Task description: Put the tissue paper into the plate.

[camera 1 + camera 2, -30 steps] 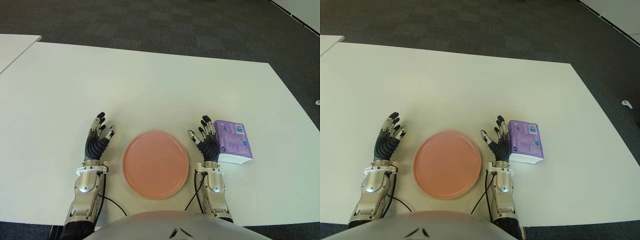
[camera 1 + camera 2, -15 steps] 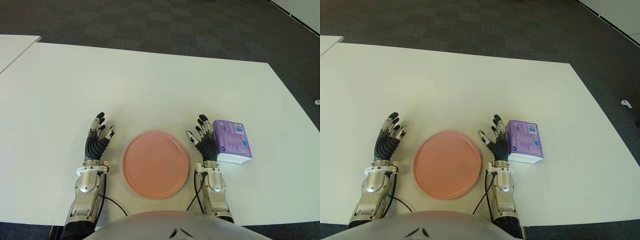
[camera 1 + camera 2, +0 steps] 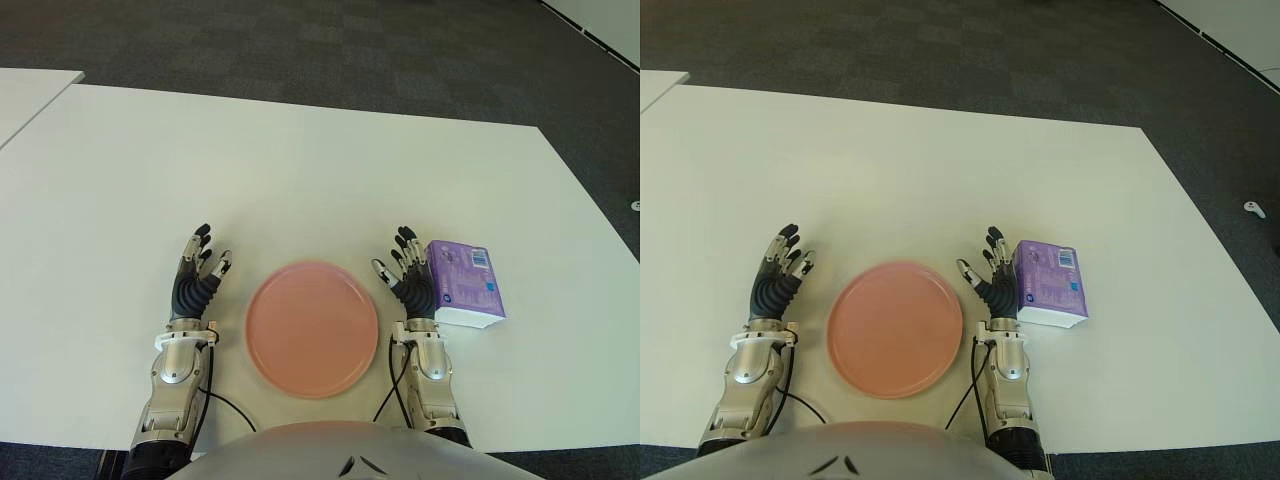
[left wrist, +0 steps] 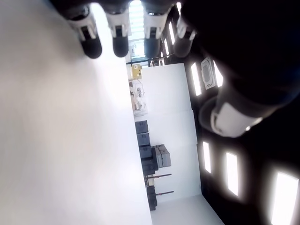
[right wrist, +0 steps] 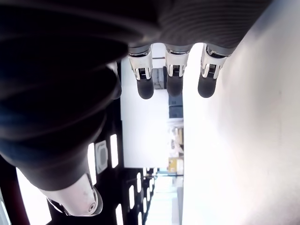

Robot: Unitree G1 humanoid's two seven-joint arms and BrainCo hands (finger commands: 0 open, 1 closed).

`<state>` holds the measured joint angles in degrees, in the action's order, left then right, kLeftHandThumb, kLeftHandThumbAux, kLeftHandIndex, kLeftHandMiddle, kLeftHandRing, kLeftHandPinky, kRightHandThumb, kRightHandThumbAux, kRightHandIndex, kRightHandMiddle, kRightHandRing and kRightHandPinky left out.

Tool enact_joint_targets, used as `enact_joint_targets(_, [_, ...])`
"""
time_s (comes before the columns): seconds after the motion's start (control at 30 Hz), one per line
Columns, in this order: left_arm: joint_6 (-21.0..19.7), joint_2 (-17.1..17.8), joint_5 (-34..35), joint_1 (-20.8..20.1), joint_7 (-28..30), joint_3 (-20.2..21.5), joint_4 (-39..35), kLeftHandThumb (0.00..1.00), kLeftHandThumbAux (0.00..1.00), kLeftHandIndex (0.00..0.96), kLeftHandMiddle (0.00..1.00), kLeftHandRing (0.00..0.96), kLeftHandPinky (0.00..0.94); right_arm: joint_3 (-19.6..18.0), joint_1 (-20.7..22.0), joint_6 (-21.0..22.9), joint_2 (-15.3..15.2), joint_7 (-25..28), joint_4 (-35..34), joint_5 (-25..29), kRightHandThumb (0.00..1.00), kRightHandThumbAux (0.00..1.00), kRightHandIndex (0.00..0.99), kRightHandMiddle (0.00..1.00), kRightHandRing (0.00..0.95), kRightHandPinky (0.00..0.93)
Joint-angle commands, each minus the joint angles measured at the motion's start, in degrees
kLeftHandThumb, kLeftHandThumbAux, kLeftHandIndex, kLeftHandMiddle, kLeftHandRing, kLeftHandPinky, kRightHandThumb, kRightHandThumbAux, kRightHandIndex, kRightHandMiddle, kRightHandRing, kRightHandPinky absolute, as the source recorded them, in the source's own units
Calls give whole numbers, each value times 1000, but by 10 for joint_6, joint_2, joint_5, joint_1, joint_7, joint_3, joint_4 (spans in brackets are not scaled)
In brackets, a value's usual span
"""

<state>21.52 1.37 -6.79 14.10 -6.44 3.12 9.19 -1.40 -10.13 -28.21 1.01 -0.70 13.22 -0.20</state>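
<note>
Fingers of the right hand (image 3: 411, 283) are spread, empty, just beside the tissue paper (image 3: 463, 283) to the right of the plate. Grasp comes next, then the plate (image 3: 312, 328). Left hand (image 3: 197, 278) splayed, idle.

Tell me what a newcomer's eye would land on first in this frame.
Probably the pink plate, bare, near the front edge of the white table, flanked by two open hands. The right hand sits between the plate and the purple tissue pack on its right; the left hand shows left of the plate.
</note>
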Motion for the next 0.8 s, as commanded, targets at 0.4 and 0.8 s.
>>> enact_joint_targets(0.4, [-12, -7, -9, -25, -9, -14, 46, 0, 592, 0, 0, 0, 0, 4, 5, 190, -12, -12, -228, -20, 33, 820, 9, 23, 20, 59])
enact_joint_targets(0.8, [-5, -10, -4, -38, -9, -22, 63, 0, 594, 0, 0, 0, 0, -61, 83, 98, -91, 25, -201, 7, 6, 821, 0, 1, 1, 22])
